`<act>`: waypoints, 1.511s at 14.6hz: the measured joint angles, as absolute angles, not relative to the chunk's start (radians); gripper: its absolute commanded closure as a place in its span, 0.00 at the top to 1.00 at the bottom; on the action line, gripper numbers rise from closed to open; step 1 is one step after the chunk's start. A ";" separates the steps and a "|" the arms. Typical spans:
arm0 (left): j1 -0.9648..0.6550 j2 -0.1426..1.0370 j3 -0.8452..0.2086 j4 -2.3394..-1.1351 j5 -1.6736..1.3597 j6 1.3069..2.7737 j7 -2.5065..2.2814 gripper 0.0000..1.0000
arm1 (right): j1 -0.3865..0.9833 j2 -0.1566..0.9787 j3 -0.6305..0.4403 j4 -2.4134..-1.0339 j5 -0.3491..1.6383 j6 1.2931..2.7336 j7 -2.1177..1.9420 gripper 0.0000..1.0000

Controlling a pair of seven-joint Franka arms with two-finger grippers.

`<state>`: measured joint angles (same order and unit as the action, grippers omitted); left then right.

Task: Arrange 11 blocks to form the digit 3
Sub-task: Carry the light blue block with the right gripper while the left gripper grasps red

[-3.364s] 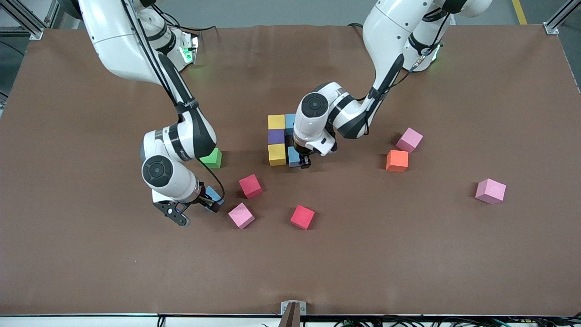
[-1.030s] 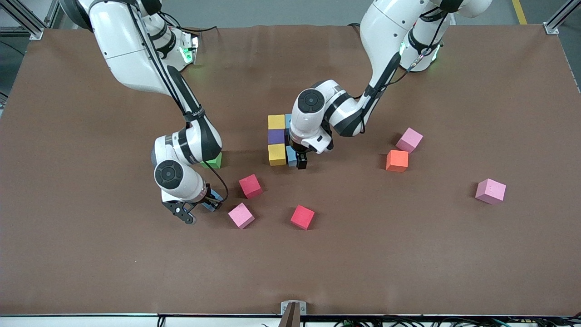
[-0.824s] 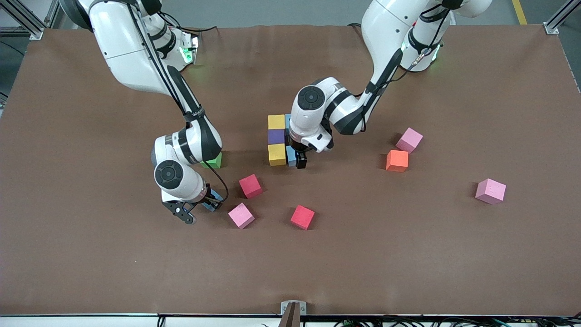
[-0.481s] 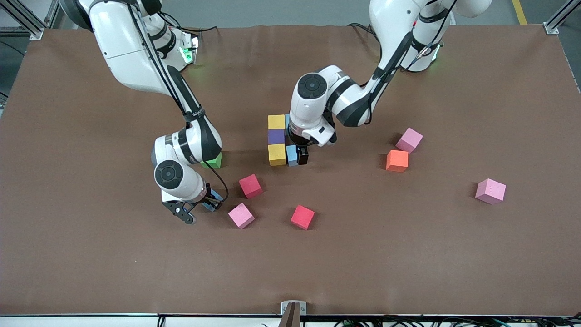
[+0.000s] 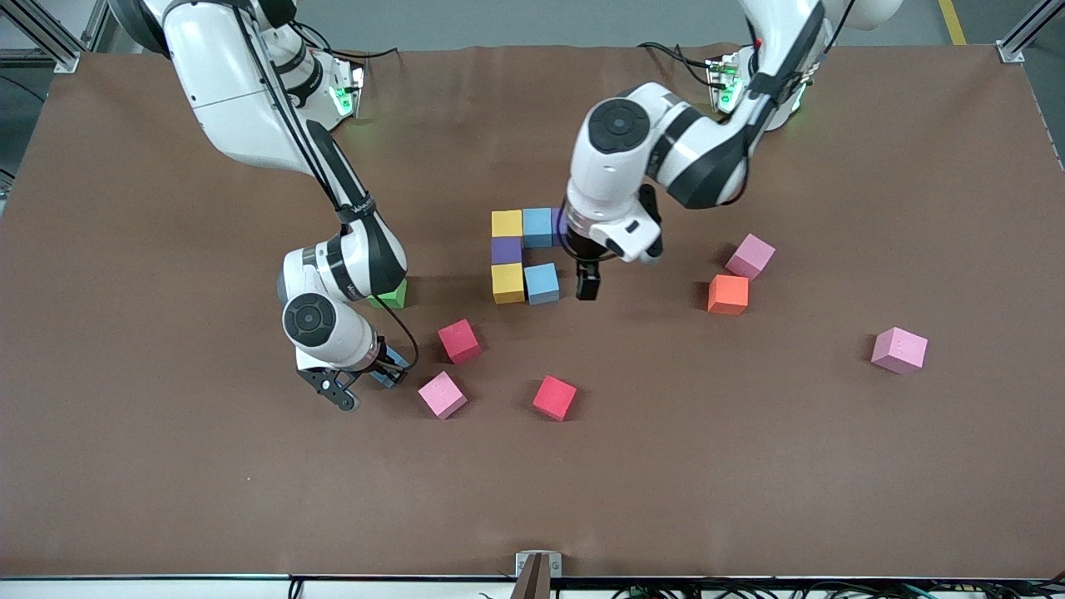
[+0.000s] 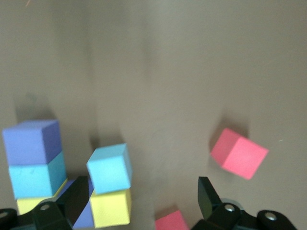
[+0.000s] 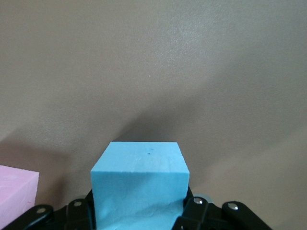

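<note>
Right gripper — clamped on blue cube

Spread fingers frame stacked-looking blocks, red cube.

Green cube: sitting on the table toward the right arm's end, only partly showing, resting flat
Table: lying under a brown matte cover that is wrinkling slightly along the edge farthest from the front camera
Metal bracket: sticking up at the middle of the table edge nearest the front camera
Cables: running along below that same nearest edge
Frame rails: standing at the table's corners farthest from the camera
Yellow stripe: crossing the grey floor near the left arm's base
</note>
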<state>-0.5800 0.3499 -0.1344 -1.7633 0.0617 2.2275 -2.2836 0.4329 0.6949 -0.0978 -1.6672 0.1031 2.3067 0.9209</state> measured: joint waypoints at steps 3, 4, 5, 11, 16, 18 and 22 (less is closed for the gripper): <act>-0.492 0.351 -0.133 -1.758 0.062 2.227 -2.119 1.00 | 0.433 0.691 -0.096 -1.664 0.103 2.304 0.919 0.00; -0.469 0.359 -0.133 -1.744 0.062 2.228 -2.068 1.00 | 0.435 0.685 -0.094 -1.657 0.103 2.291 0.919 0.00; -0.451 0.375 -0.132 -1.717 0.062 2.228 -2.021 1.00 | 0.439 0.676 -0.091 -1.642 0.103 2.265 0.919 0.00; -0.431 0.643 -0.132 -1.406 0.062 2.241 -1.856 1.00 | 0.558 0.621 -0.078 -1.515 0.103 2.092 0.917 0.00; -0.427 0.756 -0.133 -1.299 0.046 2.307 -1.708 1.00 | 0.672 0.629 -0.076 -1.504 0.102 2.123 0.746 0.00; -0.427 0.791 -0.136 -1.271 0.031 2.337 -1.700 1.00 | 0.696 0.642 -0.076 -1.504 0.102 2.167 0.653 0.00; -0.428 0.878 -0.146 -1.236 -0.060 2.427 -1.671 1.00 | 0.728 0.685 -0.076 -1.505 0.102 2.217 0.597 0.00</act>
